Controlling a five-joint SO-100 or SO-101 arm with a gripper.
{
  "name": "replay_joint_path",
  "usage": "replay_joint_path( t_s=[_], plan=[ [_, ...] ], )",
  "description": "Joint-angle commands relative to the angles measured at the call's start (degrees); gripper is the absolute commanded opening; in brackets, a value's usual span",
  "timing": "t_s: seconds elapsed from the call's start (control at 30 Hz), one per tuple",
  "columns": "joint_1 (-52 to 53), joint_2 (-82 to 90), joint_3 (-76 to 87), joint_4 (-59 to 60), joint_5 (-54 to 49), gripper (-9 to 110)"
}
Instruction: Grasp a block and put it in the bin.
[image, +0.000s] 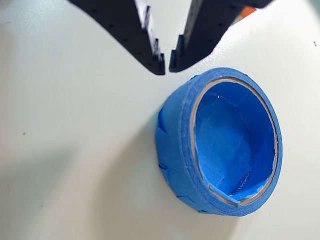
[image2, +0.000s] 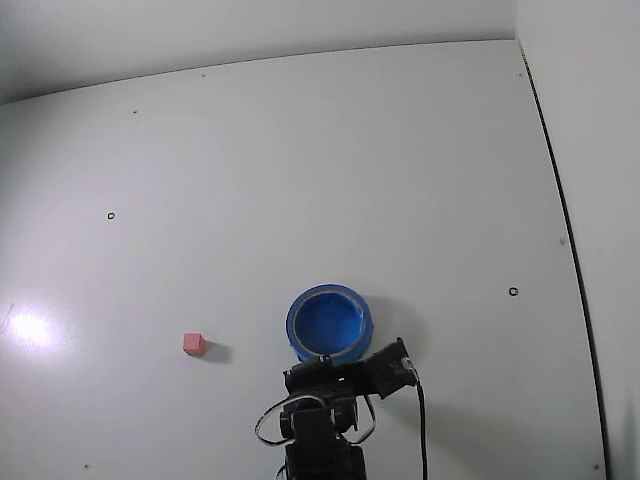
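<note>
Wrist view showed the tool (image: 166, 64) hanging over bare white surface (image: 75, 150), its two dark fingers nearly together, with only a thin slit between the tips and nothing held in it. Just below and to the right of those tips in that view sat the bin (image: 172, 145), a round blue container with a thick rim; its blue inside looked empty.

Fixed view placed the arm at the near edge of the surface (image2: 300, 150), with the tool (image2: 322, 362) right beside the bin's (image2: 329, 322) near rim. The block (image2: 194, 344), a small pink-red cube, lay on the surface well to the left of the bin and apart from the arm, untouched. It appeared only partly in the wrist view, at the top right.

Judging from this, the task stood at its very start: the reach toward the block had not begun, and the tool was parked by the bin rather than near the cube. The next move would call for swinging the arm left across the surface, spreading the fingers wide enough to straddle the cube, and lowering them around it. Because the block was so small, the approach would need to be well centred, or a fingertip could nudge it away.
</note>
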Motion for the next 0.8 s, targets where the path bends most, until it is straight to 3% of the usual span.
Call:
replay_joint_path(
  t_s=[0.0, 0.4, 0.57, 0.77],
  plan=[
    [-0.5, 0.4, -1.1, -0.9, -2.0, 1],
    [-0.6, 0.4, -7.2, -0.1, -40.6, 28],
    [-2.1, -2.0, -22.1, -0.1, -39.4, 30],
    [-13.3, -18.7, -39.0, 0.0, -36.6, 30]
  ],
)
